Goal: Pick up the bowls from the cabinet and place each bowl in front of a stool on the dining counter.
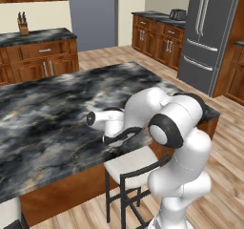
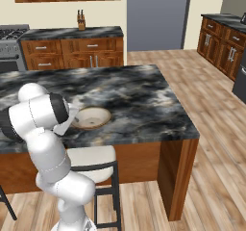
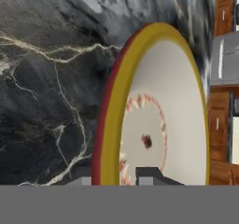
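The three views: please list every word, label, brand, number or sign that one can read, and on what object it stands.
None: no readable text in any view.
The bowl bears a painted ring of orange flecks and a dark centre spot, no letters.
The fridge and the knife block show no label or brand.

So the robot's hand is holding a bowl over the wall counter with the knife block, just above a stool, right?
Not quite. The bowl is over the dining counter, the island, not the wall counter with the knife block, which stands far behind. The right base view shows it. The rest holds: the hand grips the bowl, and a stool sits just below that edge.
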Controlling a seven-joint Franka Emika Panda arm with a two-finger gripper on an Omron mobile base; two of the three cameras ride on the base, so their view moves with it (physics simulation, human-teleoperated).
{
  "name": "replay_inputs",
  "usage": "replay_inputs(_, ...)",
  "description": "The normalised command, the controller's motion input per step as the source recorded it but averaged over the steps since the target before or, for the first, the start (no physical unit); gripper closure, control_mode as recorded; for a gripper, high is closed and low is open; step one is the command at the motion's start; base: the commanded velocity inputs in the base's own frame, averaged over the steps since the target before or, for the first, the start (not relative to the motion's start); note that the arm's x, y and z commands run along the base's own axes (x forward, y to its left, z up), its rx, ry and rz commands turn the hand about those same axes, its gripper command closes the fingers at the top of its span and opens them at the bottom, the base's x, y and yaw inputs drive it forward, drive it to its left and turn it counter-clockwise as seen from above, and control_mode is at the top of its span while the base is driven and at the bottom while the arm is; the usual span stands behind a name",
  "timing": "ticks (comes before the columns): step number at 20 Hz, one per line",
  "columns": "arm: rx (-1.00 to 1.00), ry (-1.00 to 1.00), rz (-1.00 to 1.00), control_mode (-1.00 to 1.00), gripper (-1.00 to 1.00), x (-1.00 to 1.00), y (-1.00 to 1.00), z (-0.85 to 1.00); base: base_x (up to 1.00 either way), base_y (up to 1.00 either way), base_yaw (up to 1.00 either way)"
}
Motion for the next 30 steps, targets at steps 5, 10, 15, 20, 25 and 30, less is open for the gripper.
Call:
replay_inputs(5, 0.11, 0.03, 0.00, -1.00, 1.00, 0.22, 0.24, -0.16, 0.00, 0.00, 0.00)
replay_inputs(10, 0.10, 0.04, 0.00, -1.00, 1.00, 0.29, 0.20, -0.20, 0.00, 0.00, 0.00)
replay_inputs(15, 0.00, 0.00, 0.00, -1.00, 1.00, 0.28, 0.04, -0.31, 0.00, 0.00, 0.00)
replay_inputs(20, 0.01, 0.00, 0.00, -1.00, 1.00, 0.08, 0.00, -0.10, 0.00, 0.00, 0.00)
replay_inputs(25, 0.00, 0.00, 0.00, -1.00, -1.00, 0.00, 0.00, 0.00, 0.00, 0.00, 0.00)
replay_inputs(30, 0.00, 0.00, -0.01, -1.00, -1.00, 0.00, 0.00, 0.00, 0.00, 0.00, 0.00)
